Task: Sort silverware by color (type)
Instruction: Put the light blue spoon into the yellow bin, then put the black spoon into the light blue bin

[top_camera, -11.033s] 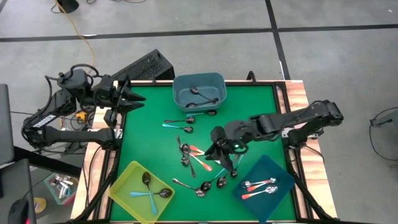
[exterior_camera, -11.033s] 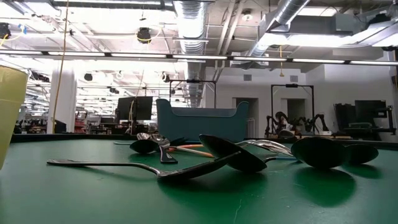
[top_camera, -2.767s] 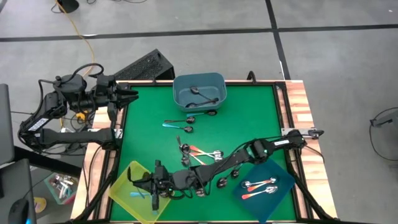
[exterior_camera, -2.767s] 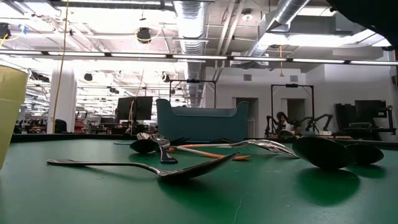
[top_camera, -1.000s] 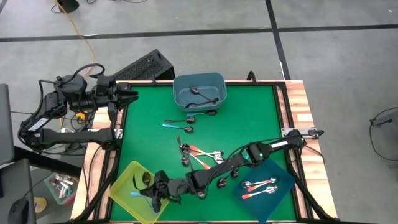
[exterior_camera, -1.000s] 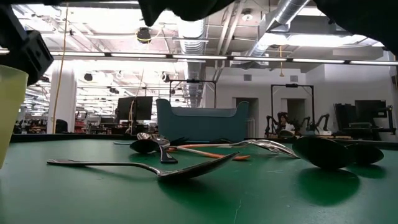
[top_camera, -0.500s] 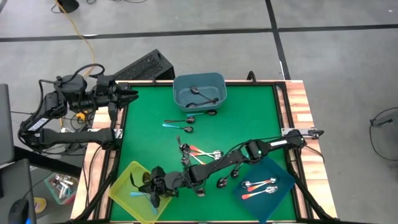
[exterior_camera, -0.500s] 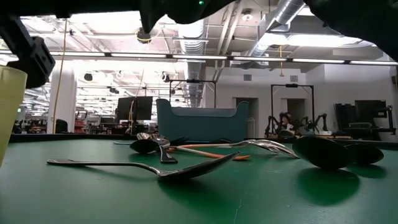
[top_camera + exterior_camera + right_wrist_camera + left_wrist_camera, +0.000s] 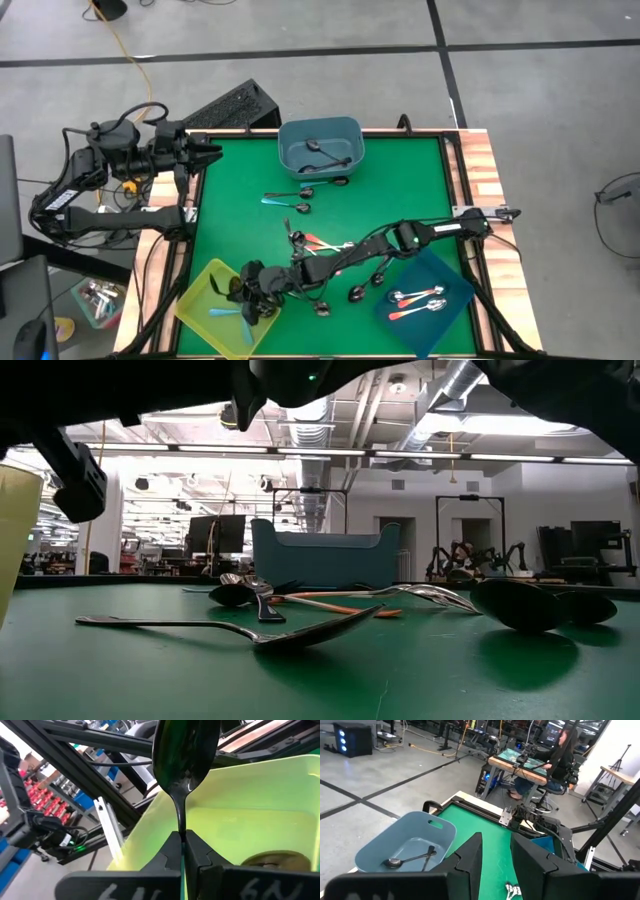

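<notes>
Right end effector point(image 9: 181, 842) pinching spoon point(image 9: 185, 750) upright over yellow bin point(image 9: 196, 299), arm stretched across table; left end effector point(image 9: 496, 857) spread

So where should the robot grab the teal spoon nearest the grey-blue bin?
Take the teal-handled spoon by the middle of its handle, coming straight down from above. It lies flat with a thin straight handle; the rounded shiny bowl would probably slip.

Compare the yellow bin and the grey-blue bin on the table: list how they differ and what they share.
The yellow bin sits at the table's near-left corner, turned askew; the grey-blue bin sits at the far edge, squarer to it. The right gripper holds a spoon over the yellow bin; nothing hovers over the grey-blue bin. The yellow bin's spoons have teal handles, the grey-blue bin's dark ones. Both hold spoons.
</notes>
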Available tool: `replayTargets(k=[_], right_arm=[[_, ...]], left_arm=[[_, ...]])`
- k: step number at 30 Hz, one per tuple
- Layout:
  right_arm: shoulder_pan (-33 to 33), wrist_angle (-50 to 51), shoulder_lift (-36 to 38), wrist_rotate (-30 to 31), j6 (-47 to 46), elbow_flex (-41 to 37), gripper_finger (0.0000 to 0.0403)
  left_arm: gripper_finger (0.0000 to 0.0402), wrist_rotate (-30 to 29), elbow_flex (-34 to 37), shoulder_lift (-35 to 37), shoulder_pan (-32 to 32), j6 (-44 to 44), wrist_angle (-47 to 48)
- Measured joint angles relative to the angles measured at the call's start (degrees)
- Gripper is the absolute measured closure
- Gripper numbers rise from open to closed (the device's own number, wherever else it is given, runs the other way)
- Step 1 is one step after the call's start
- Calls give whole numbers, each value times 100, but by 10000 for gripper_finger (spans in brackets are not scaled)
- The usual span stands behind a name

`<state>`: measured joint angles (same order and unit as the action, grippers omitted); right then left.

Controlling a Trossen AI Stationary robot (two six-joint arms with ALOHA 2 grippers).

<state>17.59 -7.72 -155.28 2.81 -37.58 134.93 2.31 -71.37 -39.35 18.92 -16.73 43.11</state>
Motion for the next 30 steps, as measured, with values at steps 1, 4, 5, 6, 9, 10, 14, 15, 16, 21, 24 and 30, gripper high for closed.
replayTargets(k=[1, 4, 5, 6, 9, 10, 14, 15, 16, 21, 24, 30], right_arm=[[-3, 42, 0, 1, 13, 0, 394], [-3, 169, 0, 0, 13, 0, 394], [-1, 199, 0, -4, 13, 0, 394], [-1, 238, 0, -4, 13, 0, 394], [-1, 289, 0, -4, 13, 0, 388], [-1, 286, 0, -4, 13, 0, 385], [-1, 279, 4, -4, 13, 0, 362], [-1, 277, 4, -4, 13, 0, 355], [-1, 271, 4, -4, 13, 0, 349], [-1, 244, 9, -4, 13, 0, 333], [-1, 244, 9, -10, 157, 0, 331], [-80, -78, 103, -294, 460, 0, 331]], left_arm=[[315, 0, 0, 0, 2, 0, 0], [315, 0, 0, 0, 0, 0, 2], [315, 0, 0, 1, 1, 0, 2], [315, 0, 0, 0, 0, 0, 2], [315, 0, 0, 2, 2, 0, 4], [315, 0, 0, 0, 1, 0, 4], [315, 0, 0, 0, 0, 0, 7], [315, -2, 0, 1, 1, 0, 7], [315, -4, 0, 0, 0, 0, 7], [315, -9, 0, 1, 2, -2, 9], [315, -13, 0, 0, 1, -4, 16], [315, -17, 0, 0, 1, -7, 209]])
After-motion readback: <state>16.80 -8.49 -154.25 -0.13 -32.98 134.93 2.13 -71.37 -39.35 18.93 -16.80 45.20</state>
